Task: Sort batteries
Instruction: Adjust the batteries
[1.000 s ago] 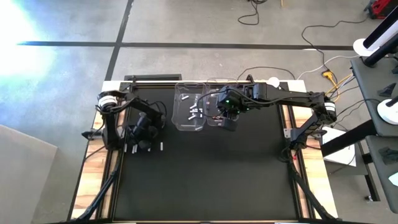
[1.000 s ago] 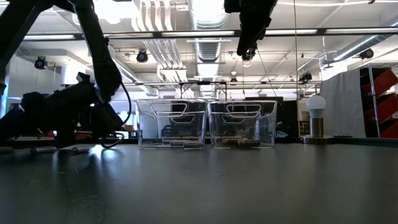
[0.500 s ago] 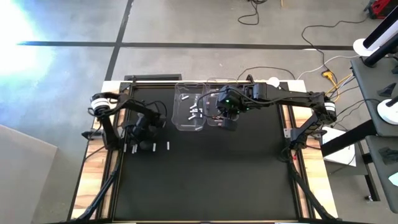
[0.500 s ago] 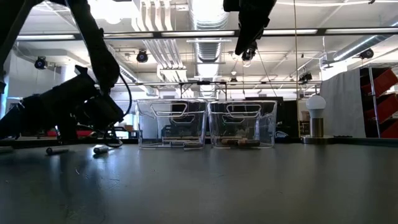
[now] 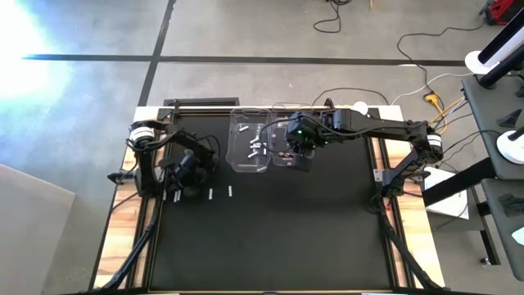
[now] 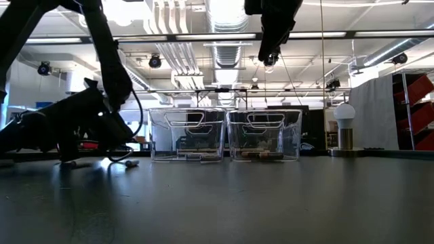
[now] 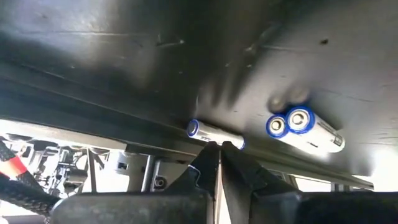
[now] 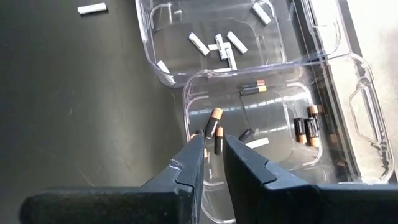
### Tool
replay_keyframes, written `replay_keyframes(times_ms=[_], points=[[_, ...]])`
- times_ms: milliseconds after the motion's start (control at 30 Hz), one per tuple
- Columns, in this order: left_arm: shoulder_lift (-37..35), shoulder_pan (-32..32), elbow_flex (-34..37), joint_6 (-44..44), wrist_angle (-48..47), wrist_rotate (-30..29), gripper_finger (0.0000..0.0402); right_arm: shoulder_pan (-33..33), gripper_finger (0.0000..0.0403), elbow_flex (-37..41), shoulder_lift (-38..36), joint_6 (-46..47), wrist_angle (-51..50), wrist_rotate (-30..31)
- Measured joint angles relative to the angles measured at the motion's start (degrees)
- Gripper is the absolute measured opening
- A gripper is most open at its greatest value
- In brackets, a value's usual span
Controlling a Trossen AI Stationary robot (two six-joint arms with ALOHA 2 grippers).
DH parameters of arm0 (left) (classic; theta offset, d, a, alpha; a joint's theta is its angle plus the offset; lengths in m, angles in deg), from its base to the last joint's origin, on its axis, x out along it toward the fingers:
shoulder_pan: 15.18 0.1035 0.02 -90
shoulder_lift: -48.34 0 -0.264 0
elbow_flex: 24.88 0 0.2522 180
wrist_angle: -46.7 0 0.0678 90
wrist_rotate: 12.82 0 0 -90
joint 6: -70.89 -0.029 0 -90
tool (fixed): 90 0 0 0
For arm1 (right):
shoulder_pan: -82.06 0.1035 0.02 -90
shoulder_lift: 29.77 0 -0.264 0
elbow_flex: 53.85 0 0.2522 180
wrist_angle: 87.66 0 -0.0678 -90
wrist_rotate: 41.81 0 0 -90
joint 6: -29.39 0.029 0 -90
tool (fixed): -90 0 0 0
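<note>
— Where is your left gripper (image 5: 184,174)?

— Down low at the left side of the black table (image 5: 270,238), almost on the mat. Its fingers (image 7: 208,163) are pressed together with nothing between them. A silvery-white battery with a blue end (image 7: 214,132) lies just past the tips, and a pair of the same kind (image 7: 301,127) lies side by side, touching, near it.

— Anything loose to the right of it?

— Two white cells (image 5: 211,194) on the mat just beside that gripper, apart from each other. From table height one shows as a small battery (image 6: 131,163) lying flat.

— And the bins?

— Two clear ones at the far middle, touching. The left bin (image 8: 149,59) holds the silvery-white batteries (image 8: 221,45), scattered. The right bin (image 8: 367,81) holds the dark batteries with orange ends (image 8: 308,127), some near its far wall, some toward the middle.

— Your right gripper (image 8: 211,162)?

— It hangs high over the right bin, well above the rim. The fingers stand slightly spread, a narrow gap between them, pinching nothing. Two dark cells (image 8: 213,123) show just past the tips, over the bin floor.
</note>
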Motion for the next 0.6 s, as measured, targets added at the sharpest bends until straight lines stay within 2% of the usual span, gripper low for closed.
replay_keyframes(times_ms=[400,600], points=[[0.0,0.0,1.0,-1.9,1.1,-0.8,0.0,0.0,0.0052,0.0,0.0,2.8,-4.6,0.0],[-3.7,-0.2,1.4,-3.0,2.1,-2.7,0.0,0.0,0.0052,0.0,0.0,2.8,-5.9,0.0]])
